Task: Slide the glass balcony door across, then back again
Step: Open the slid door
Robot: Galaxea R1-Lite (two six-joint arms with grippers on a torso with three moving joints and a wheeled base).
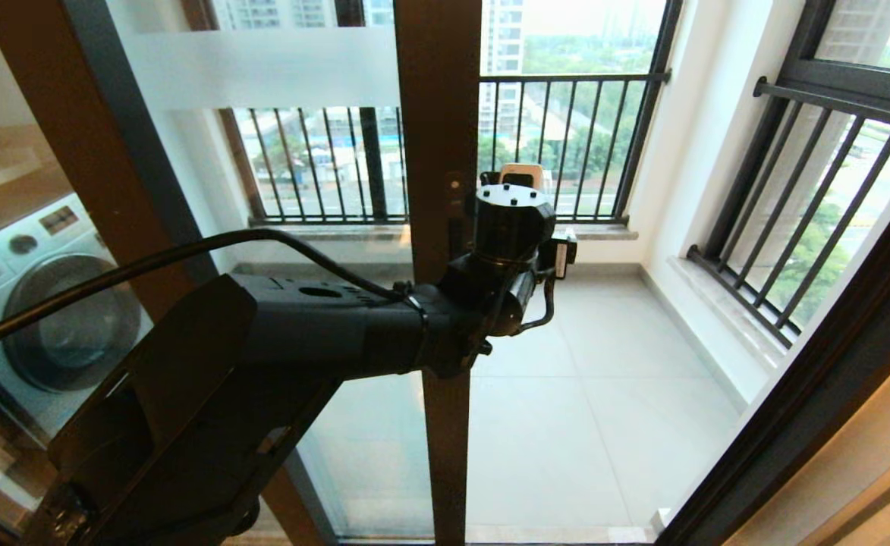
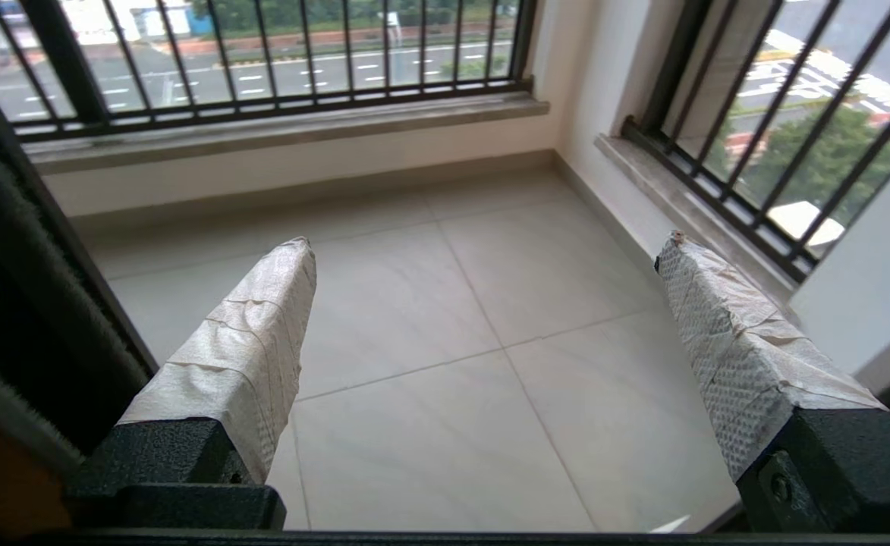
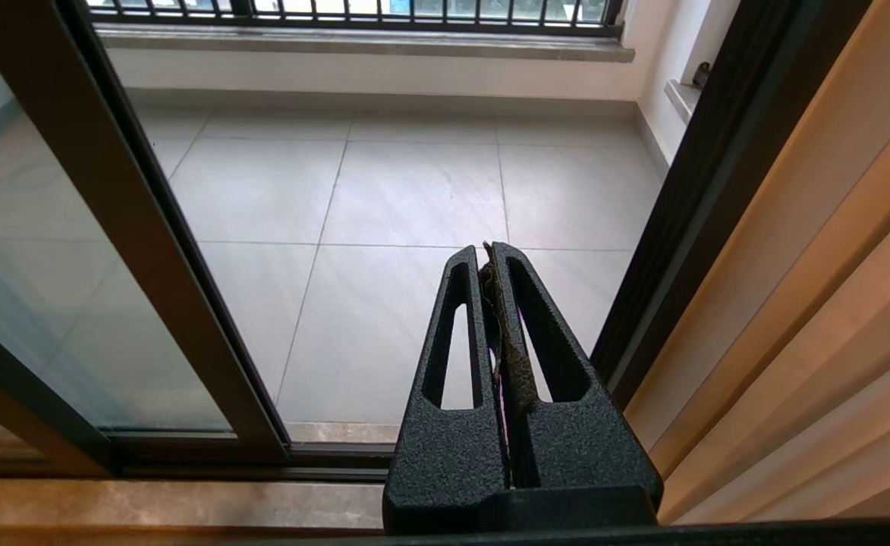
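Observation:
The glass balcony door (image 1: 437, 152) has a dark brown frame and a frosted white band (image 1: 262, 68) near its top. It stands partly slid aside, leaving an opening to its right. My left arm's wrist (image 1: 509, 224) sits at the right edge of the door's upright, level with the slim black handle slot (image 1: 454, 227). In the left wrist view, the left gripper (image 2: 488, 243) is open wide with nothing between its taped fingers (image 2: 240, 356), and one finger is beside the door's brush-lined edge (image 2: 27, 303). The right gripper (image 3: 490, 254) is shut and empty, low before the threshold, to the right of the door frame (image 3: 111, 212).
A washing machine (image 1: 50, 303) stands behind the glass at the left. Black-barred railings (image 1: 566, 136) (image 1: 816, 212) close off the tiled balcony floor (image 1: 604, 379). The dark door jamb (image 1: 831, 356) bounds the opening on the right, and the floor track (image 3: 323, 455) runs along the threshold.

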